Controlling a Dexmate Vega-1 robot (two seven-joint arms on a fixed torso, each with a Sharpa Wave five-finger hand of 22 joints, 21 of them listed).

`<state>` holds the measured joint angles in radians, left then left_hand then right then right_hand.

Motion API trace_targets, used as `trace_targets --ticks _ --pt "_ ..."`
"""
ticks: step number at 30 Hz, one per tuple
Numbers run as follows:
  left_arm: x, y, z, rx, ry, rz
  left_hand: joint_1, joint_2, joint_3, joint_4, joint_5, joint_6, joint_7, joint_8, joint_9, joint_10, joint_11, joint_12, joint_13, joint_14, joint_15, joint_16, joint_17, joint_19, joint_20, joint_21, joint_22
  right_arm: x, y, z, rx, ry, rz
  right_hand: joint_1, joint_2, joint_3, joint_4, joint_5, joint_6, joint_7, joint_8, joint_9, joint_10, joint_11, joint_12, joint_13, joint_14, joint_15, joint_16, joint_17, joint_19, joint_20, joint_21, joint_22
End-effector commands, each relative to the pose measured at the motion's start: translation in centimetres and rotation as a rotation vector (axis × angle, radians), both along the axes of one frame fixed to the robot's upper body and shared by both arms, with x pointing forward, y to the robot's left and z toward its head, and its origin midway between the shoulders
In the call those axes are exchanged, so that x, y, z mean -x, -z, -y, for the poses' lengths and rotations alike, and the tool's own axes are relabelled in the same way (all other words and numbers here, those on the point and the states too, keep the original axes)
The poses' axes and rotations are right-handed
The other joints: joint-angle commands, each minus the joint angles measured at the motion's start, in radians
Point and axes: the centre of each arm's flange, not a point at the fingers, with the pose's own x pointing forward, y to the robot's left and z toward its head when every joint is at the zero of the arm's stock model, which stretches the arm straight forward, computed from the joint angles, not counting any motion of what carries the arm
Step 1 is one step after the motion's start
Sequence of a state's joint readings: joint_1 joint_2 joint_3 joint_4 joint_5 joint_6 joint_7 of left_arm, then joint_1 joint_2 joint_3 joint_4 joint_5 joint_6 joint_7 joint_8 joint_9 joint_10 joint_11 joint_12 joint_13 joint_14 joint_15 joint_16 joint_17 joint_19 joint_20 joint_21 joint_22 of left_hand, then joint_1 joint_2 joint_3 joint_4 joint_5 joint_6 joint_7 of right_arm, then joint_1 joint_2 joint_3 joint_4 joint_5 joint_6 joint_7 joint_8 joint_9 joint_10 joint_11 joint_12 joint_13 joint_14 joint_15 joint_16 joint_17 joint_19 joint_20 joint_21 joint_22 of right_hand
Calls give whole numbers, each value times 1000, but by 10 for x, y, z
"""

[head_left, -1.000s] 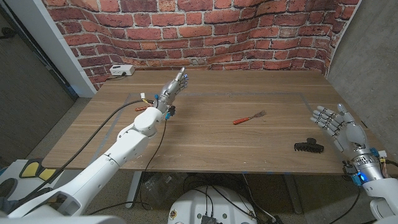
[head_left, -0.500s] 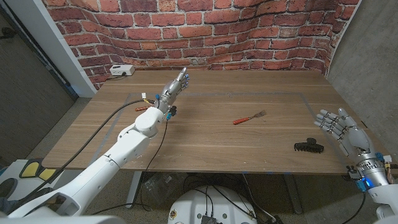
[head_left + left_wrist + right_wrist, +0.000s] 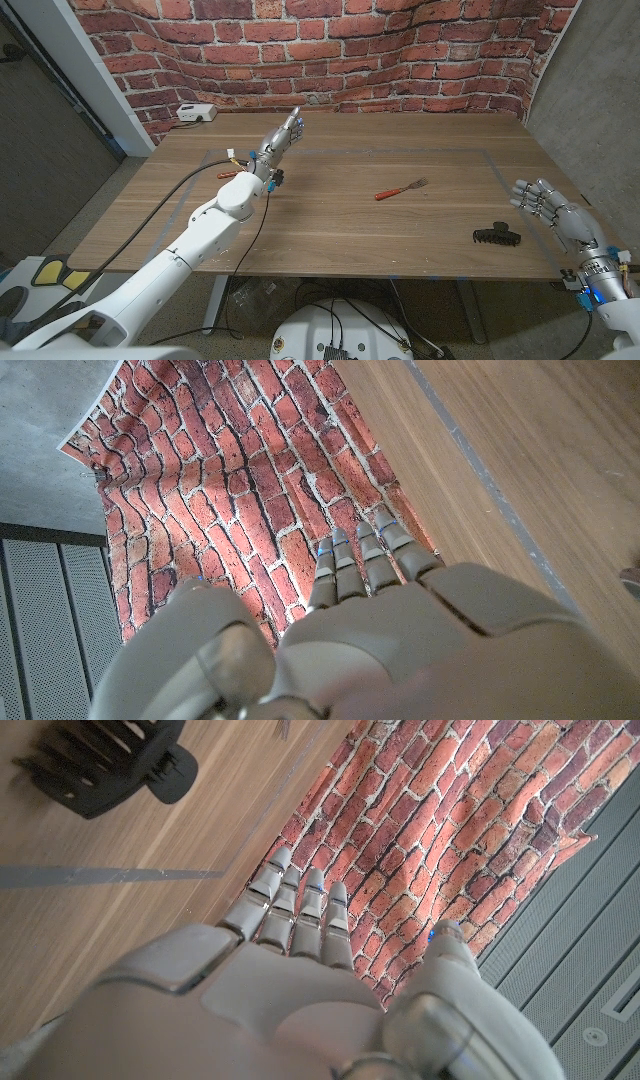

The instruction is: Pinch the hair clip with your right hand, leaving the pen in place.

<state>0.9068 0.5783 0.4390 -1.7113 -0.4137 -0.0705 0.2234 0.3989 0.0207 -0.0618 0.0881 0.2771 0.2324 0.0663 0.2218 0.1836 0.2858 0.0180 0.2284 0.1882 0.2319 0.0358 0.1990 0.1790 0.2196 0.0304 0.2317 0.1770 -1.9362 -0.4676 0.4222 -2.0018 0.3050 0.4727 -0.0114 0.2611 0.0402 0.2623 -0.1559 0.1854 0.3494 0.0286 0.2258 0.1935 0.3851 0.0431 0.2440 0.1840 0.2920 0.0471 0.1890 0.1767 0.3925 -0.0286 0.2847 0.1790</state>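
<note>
**Reach for the hair clip not yet closed**

While the right robot hand (image 3: 548, 207) hovers with its fingers spread and nothing in them, the black hair clip (image 3: 497, 235) lies untouched on the wooden surface (image 3: 340, 230), just inboard of that hand and slightly nearer the robot. The step in hand looks like the approach, with the pinch itself not begun. In the right wrist view the hair clip (image 3: 105, 765) sits off to the left of the fingertips (image 3: 300, 885), apart from them.

The next move, as I judge it, calls for the right robot hand to come down and across toward the clip, then bring thumb and a finger together on its body. A red-handled fork (image 3: 401, 189) lies farther inboard, well apart from the clip, so it should not be in the way. No pen can be made out with certainty; small items near the left arm are too small to tell.

The left robot hand (image 3: 283, 135) is raised over the far side of the surface, fingers extended together, holding nothing.

Against the frame a second earlier, the right robot hand has dropped lower and drawn back toward the robot, its fingers reaching less far over the surface. The clip, the fork and the left arm are unchanged.
</note>
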Motion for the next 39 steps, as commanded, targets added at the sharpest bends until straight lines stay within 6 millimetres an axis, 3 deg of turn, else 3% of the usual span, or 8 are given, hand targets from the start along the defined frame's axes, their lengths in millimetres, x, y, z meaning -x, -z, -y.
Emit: trace_targets --ticks 1,6,11,24,31,35,39 --pt "0 -6 3 3 -9 17 7 5 2 -2 -2 9 3 -3 4 5 -4 -2 5 5 -2 -4 4 5 2 -4 2 5 -4 5 125 112 -39 26 -4 10 -7 -4 1 -2 0 4 -1 -11 -1 2 14 -1 2 2 17 3 -3 4" --pt "-3 -7 2 5 -10 17 9 6 2 -2 -3 11 2 -3 4 6 -3 -2 6 4 -2 -5 4 5 2 -5 2 7 -8 6 159 155 -50 47 -10 15 -15 -4 9 -7 2 4 5 -19 -1 2 12 -2 0 2 13 5 -8 3" --pt "-4 -8 2 9 -9 21 9 7 1 -2 -4 11 2 -4 4 8 -3 -3 6 3 -2 -5 4 3 2 -6 2 8 -12 6 199 196 -68 82 -17 24 -23 -4 20 -26 4 4 8 -49 -2 3 12 6 -2 2 12 12 -14 3" --pt "-8 -9 0 15 -7 26 12 9 0 -2 -6 16 2 -5 4 10 -3 -4 6 4 -2 -6 4 1 5 -9 3 11 -16 0 306 322 -92 149 -21 45 -30 -2 0 -44 -6 4 0 -64 -9 3 1 5 -7 3 8 16 -25 3" --pt "-6 -9 -3 14 -11 27 13 10 -1 -2 -8 17 2 -6 4 11 -4 -6 6 3 -3 -7 4 1 6 -10 3 14 -18 -5 351 380 -84 242 -26 73 -36 4 -21 -57 -13 4 -11 -81 -15 3 -1 -11 -7 3 11 12 -34 3" --pt "-5 -9 -4 13 -11 27 13 11 -1 -2 -9 18 2 -6 4 12 -5 -6 6 4 -3 -7 4 1 7 -11 3 16 -17 -7 356 398 -73 339 -31 103 -38 10 -25 -68 -13 4 -14 -92 -18 3 5 -23 -5 2 22 0 -39 2" --pt "-4 -9 -5 13 -12 30 14 12 -2 -2 -9 18 2 -7 4 11 -6 -7 6 4 -3 -7 4 0 7 -12 3 19 -19 -11 403 440 -82 378 -35 114 -38 11 -28 -78 -14 4 -17 -98 -20 3 7 -27 -5 2 27 -3 -41 2"
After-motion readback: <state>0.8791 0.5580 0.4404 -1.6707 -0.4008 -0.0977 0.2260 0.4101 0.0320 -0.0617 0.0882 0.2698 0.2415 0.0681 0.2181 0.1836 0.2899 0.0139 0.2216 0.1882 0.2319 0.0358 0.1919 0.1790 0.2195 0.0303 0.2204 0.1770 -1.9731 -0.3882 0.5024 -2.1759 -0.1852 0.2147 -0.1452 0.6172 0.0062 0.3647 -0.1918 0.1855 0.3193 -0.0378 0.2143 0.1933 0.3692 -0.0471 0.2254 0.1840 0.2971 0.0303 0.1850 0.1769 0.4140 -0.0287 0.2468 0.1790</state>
